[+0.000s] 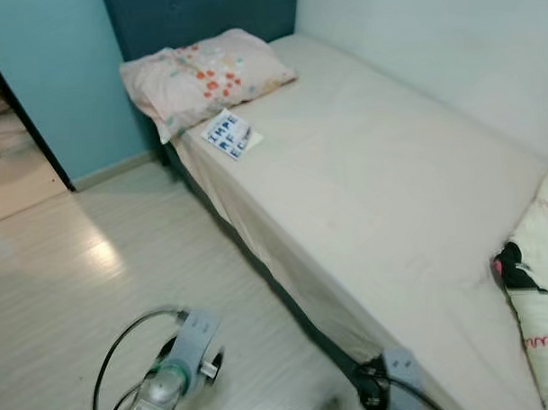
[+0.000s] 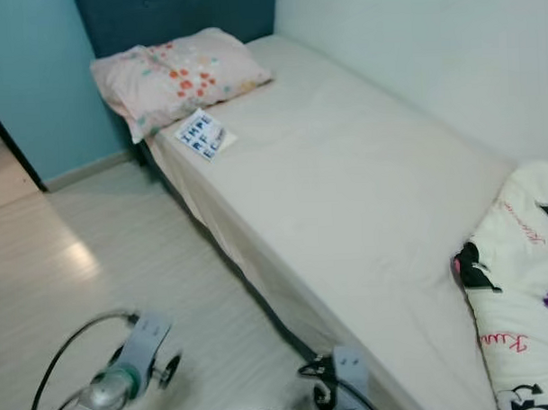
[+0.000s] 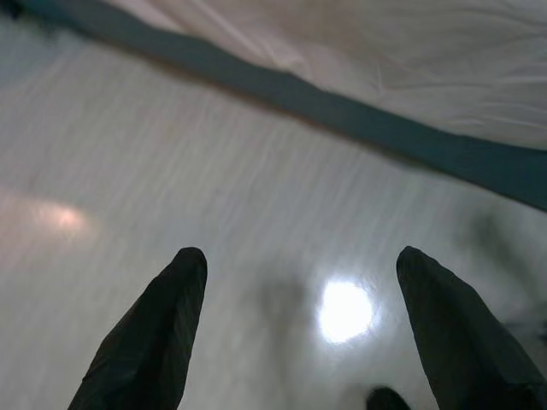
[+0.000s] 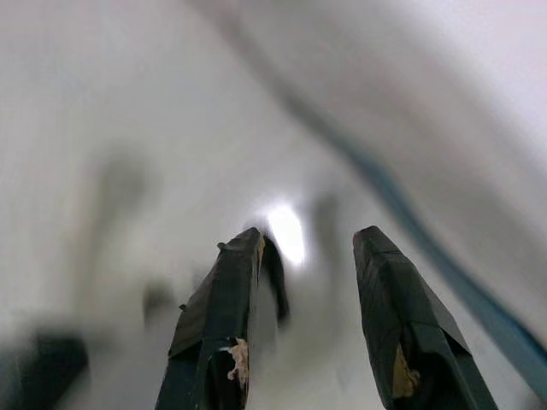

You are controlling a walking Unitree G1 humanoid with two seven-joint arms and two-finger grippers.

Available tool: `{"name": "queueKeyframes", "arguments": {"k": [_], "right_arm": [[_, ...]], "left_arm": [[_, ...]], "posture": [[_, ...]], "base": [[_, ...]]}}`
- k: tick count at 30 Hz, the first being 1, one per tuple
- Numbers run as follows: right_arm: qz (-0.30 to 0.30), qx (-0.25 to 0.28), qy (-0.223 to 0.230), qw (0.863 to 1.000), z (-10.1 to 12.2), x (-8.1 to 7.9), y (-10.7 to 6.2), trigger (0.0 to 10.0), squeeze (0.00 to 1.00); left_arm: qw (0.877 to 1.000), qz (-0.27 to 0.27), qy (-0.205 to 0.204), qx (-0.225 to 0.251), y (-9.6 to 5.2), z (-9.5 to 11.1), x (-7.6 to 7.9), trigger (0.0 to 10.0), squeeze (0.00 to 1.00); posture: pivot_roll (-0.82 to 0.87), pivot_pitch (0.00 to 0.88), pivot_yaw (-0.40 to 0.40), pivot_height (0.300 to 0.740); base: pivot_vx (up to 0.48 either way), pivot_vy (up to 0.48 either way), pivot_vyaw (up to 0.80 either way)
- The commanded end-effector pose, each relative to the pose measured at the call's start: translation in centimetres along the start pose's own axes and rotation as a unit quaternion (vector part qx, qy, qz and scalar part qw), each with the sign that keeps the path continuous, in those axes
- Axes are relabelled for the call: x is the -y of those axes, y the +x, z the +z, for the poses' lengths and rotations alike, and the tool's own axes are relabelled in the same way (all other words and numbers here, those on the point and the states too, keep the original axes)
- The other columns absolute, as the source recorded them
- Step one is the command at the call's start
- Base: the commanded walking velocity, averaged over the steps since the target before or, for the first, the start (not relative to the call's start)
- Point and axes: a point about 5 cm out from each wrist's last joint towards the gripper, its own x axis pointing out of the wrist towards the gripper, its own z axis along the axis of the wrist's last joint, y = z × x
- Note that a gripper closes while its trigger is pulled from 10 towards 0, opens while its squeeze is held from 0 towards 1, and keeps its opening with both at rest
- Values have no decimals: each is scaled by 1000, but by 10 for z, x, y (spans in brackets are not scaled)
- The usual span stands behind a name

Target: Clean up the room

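Note:
A bed (image 1: 364, 193) with a beige sheet runs from the blue headboard toward me. A pink floral pillow (image 1: 206, 74) lies at its head. Beside the pillow, a small white card with blue letters (image 1: 227, 135) rests near the mattress edge. A white blanket with cartoon prints (image 2: 520, 277) is bunched at the bed's near right end. My left gripper (image 3: 299, 256) hangs open over the pale floor, with nothing between its fingers. My right gripper (image 4: 312, 235) is open too, above the floor next to the bed's dark base. Both silver arms (image 1: 184, 348) sit low in the eye views.
Pale wood-look floor (image 1: 105, 265) stretches to the left of the bed. A teal wall (image 1: 67, 77) stands behind it, with a doorway (image 1: 11, 151) at far left opening onto another room. A white wall (image 1: 448, 46) borders the bed's far side.

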Motion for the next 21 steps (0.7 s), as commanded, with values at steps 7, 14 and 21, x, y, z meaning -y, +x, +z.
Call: {"name": "queueKeyframes", "arguments": {"k": [7, 14, 21], "right_arm": [[-20, 87, 40, 995, 29, 13, 2, 10000, 0], [-17, 165, 54, 985, 61, 14, 5, 10000, 0], [-14, 231, 69, 970, 90, 13, 5, 10000, 0]], "left_arm": [[994, -17, -14, 111, 10, 54, 7, 10000, 0], [975, -36, -58, 211, 11, 108, 14, 10000, 0], [966, -46, -66, 244, 7, 127, 19, 10000, 0]], "posture": [[-17, 46, 61, 720], [-20, 45, 56, 720], [-21, 48, 57, 720]], "base": [[0, 0, -788], [0, 0, -788], [0, 0, -788]]}}
